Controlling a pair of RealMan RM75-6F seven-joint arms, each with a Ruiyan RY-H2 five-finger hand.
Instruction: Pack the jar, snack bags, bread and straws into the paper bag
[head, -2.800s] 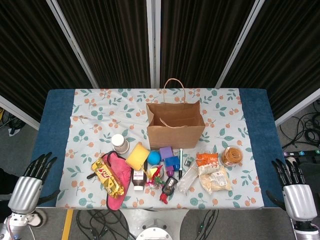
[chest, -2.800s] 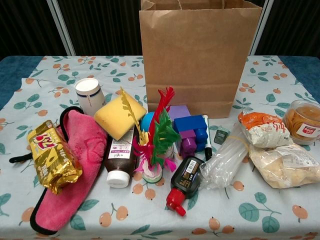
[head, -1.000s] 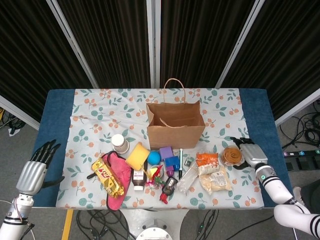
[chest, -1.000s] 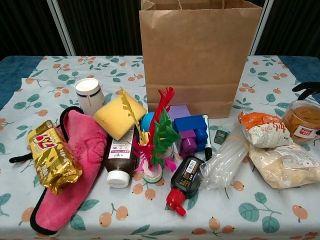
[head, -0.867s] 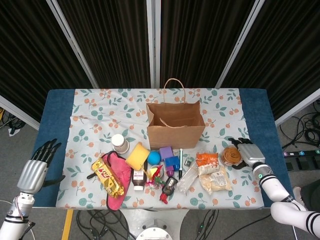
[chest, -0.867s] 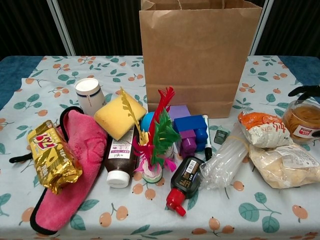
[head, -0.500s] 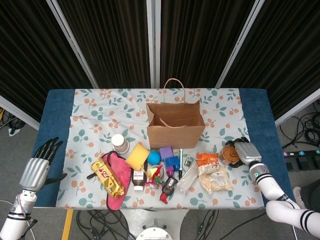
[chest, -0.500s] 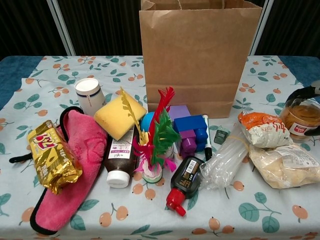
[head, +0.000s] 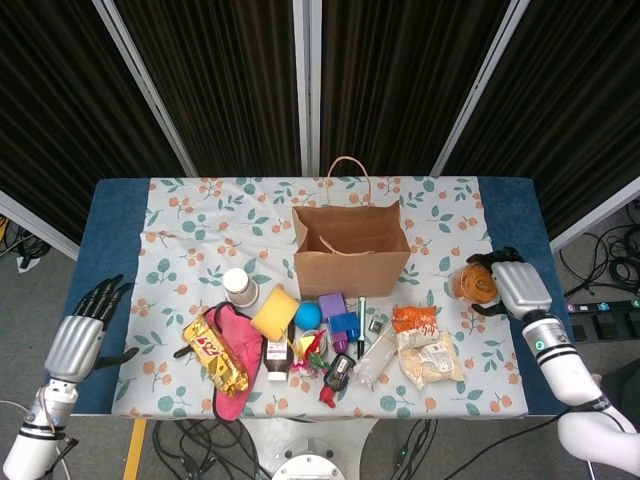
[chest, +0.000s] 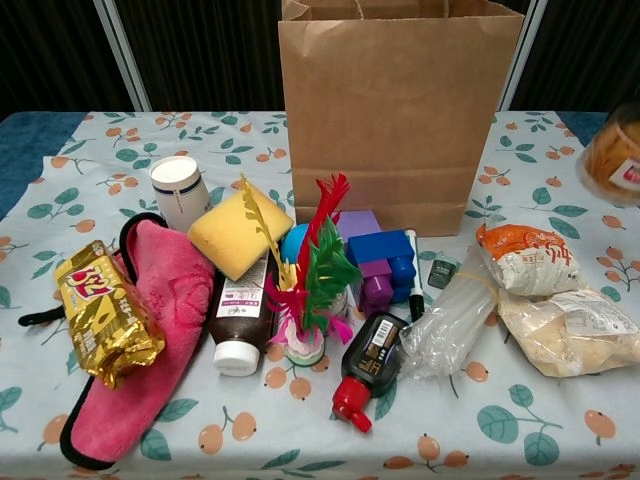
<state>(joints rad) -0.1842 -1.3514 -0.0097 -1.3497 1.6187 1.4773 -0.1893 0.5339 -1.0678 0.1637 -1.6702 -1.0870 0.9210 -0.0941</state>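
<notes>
My right hand (head: 518, 288) grips the clear jar (head: 472, 283) of orange-brown contents and holds it above the table's right side, right of the open paper bag (head: 350, 250). In the chest view the jar (chest: 613, 153) hangs blurred at the right edge, level with the bag (chest: 400, 110). An orange snack bag (chest: 522, 256), the bread (chest: 565, 330) and a clear pack of straws (chest: 450, 320) lie front right. A gold snack bag (chest: 105, 312) lies on the pink cloth at the left. My left hand (head: 80, 340) hovers open off the table's left edge.
In front of the paper bag lie a pink cloth (chest: 150, 330), a yellow sponge (chest: 232, 232), a white cup (chest: 178, 190), a brown bottle (chest: 240, 320), a feather toy (chest: 312, 270), blue and purple blocks (chest: 380, 262) and a black bottle (chest: 368, 360).
My right hand came in from the front right, closed on the jar and lifted it off the table, up and back. My left hand shifted a little beside the table.
</notes>
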